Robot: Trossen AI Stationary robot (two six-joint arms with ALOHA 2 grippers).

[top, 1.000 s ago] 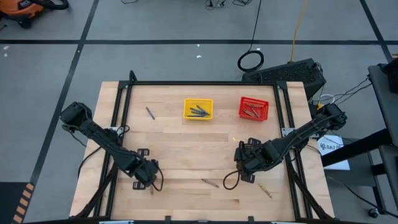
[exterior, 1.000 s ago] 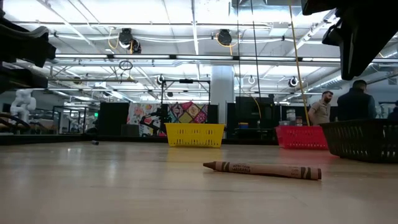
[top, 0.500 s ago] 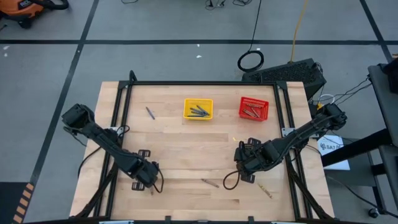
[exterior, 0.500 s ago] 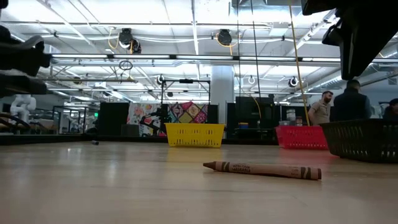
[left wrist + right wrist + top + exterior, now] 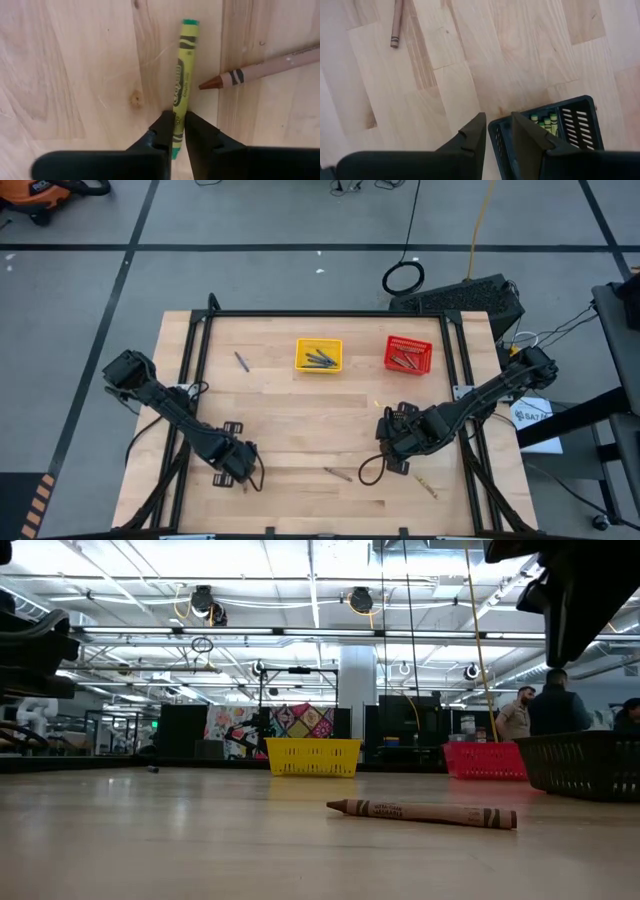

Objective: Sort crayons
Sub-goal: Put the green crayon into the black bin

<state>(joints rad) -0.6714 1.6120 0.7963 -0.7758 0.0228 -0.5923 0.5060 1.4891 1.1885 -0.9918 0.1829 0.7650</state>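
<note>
High view: camera mounted overhead, facing straight down, far enough to take in the whole tabletop, both arms and the surrounding floor.

Low view: camera at tabletop level, facing level across the surface into the room behind. A brown crayon lies close before it; the yellow basket and red basket stand at the far edge. The high view shows these same three items.

Left wrist view: camera on the left arm, very close to the wood, looking past the left tool.

Right wrist view: camera on the right arm, close above the tabletop, looking past the right tool onto the black basket, also seen in the low view.
</note>
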